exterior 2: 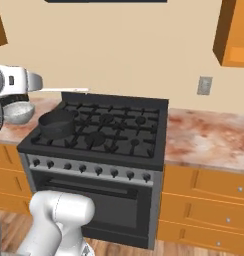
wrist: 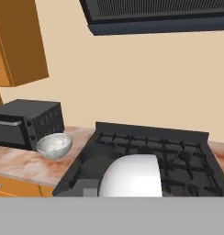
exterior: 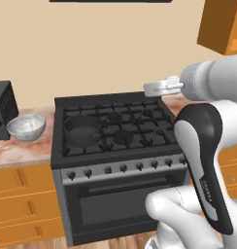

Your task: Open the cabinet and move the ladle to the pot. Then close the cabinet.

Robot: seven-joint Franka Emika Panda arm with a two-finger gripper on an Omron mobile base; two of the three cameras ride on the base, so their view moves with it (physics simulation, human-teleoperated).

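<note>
Nearest the base, the white arm [exterior: 208,160] bends up from the floor in front of the black range [exterior 2: 94,165]. Its hand [exterior: 159,87] is raised in the air over the cooktop. The fingers are drawn close together on the ladle [wrist: 130,176], though the tips themselves are hidden. In the hand view the ladle's pale round bowl sits right at the bottom, in front of the burners. In the right base view its thin handle [exterior 2: 64,90] runs out from the hand as a fine white line above the back of the range. The ladle is in the air, not in the pot.

Orange drawer fronts [exterior 2: 209,185] line the base units on both sides of the oven door. The pot [exterior: 82,130], dark grey and wide, stands on the front left burner, well apart from the hand. Left of the range, on the marbled counter [exterior: 23,151], rests a speckled silver bowl [exterior: 26,126], and just behind it a black toaster oven [wrist: 26,124].

Farther back, a wall outlet [exterior 2: 204,85] is set in the beige wall above the right stretch of counter. A dark range hood [wrist: 155,13] hangs over the cooktop. The cabinet [exterior 2: 236,35] hangs high on the right, cut off by the frame; I cannot tell whether its door is open.
</note>
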